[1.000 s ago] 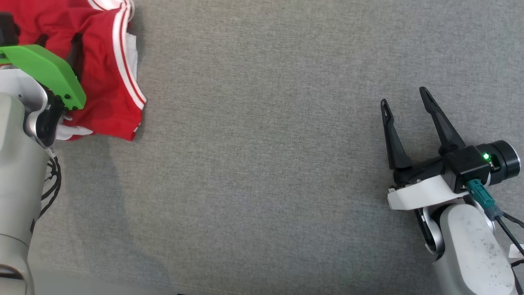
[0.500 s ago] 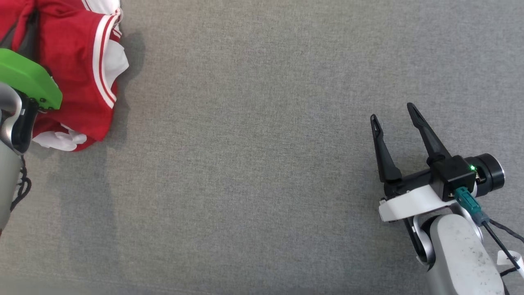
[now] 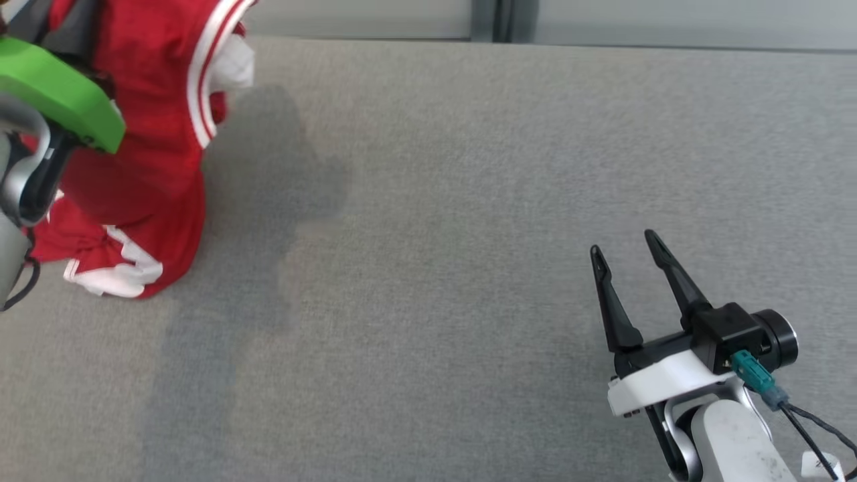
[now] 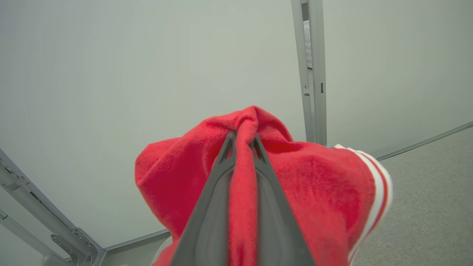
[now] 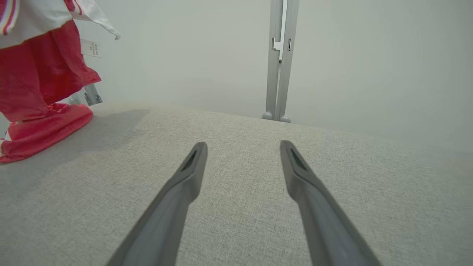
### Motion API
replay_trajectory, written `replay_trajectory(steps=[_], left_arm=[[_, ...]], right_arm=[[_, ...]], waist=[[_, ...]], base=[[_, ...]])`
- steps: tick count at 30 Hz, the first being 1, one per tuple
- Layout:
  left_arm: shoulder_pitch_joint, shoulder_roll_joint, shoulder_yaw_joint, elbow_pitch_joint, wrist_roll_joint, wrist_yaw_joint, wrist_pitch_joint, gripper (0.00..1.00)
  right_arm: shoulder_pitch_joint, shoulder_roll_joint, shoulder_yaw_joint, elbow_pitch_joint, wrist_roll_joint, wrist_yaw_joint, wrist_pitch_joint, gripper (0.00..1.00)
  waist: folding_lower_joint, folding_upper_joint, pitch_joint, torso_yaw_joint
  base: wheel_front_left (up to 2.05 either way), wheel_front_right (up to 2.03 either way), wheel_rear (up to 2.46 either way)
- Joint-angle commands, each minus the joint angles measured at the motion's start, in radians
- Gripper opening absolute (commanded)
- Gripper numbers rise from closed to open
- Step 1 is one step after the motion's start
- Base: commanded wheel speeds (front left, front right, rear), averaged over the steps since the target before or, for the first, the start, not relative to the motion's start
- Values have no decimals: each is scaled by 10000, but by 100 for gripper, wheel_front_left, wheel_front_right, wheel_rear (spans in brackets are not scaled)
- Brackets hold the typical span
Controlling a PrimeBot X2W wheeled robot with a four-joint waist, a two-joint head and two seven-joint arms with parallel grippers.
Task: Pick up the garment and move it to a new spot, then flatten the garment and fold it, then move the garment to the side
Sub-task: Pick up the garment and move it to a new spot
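Note:
The garment point(image 3: 147, 154) is red with white stripes and white trim. It hangs from the upper left of the head view, and its lower end rests bunched on the grey table point(image 3: 435, 201). In the left wrist view my left gripper point(image 4: 242, 138) is shut on a fold of the red garment point(image 4: 314, 177), which drapes over both fingers. My right gripper point(image 3: 626, 246) stands open over bare table at the lower right, far from the cloth. The right wrist view shows its spread fingers point(image 5: 192, 166) and the garment point(image 5: 37, 111) at far left.
A pale wall with a grey vertical post point(image 5: 279, 55) runs behind the table's far edge point(image 3: 535, 43). A green cover point(image 3: 60, 94) on my left arm hides part of the cloth. Grey table surface spreads between the garment and the right gripper.
The left gripper has lifted the garment, so it now hangs taller with only its bottom on the table. The head camera has shifted, bringing the table's far edge into view.

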Motion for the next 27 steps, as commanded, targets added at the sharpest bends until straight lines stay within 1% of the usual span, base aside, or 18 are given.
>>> replay_trajectory(steps=[1,7,8,13,14,19,22,27], left_arm=[[-188,59,-85,-346,-115,4,95,0],[-195,-192,-579,-1738,-495,4,524,0],[-162,-309,-685,-1948,-572,4,590,0],[-137,-729,-1182,-2441,-701,4,731,0],[-135,-891,-1335,-2474,-697,4,763,0],[-40,-1592,-1910,-2208,-672,4,724,0],[193,-1999,-2343,-1776,-575,4,580,0],[727,-2619,-3005,-711,-679,5,-17,0]], right_arm=[[230,-8,10,-32,141,-13,-30,100],[287,-6,154,-109,322,-13,-31,100],[277,-9,140,-144,349,-13,-31,100],[240,-8,283,-197,529,-13,-31,100],[245,-8,262,-214,571,-13,-31,100],[131,-3,223,-317,744,-13,-31,100],[-23,-2,238,-428,820,-13,-31,100],[-297,-1,300,-597,1002,-13,-31,100]], waist=[[1,0,-944,-888],[1,0,-1291,-1927],[1,0,-1300,-2139],[1,0,-1178,-3070],[1,0,-1122,-3256],[1,0,-626,-3920],[1,0,-233,-4161],[1,0,490,-4427]], base=[[0,0,0],[0,0,0],[0,0,0],[0,0,0],[0,0,0],[0,0,0],[0,0,0],[0,0,0]])
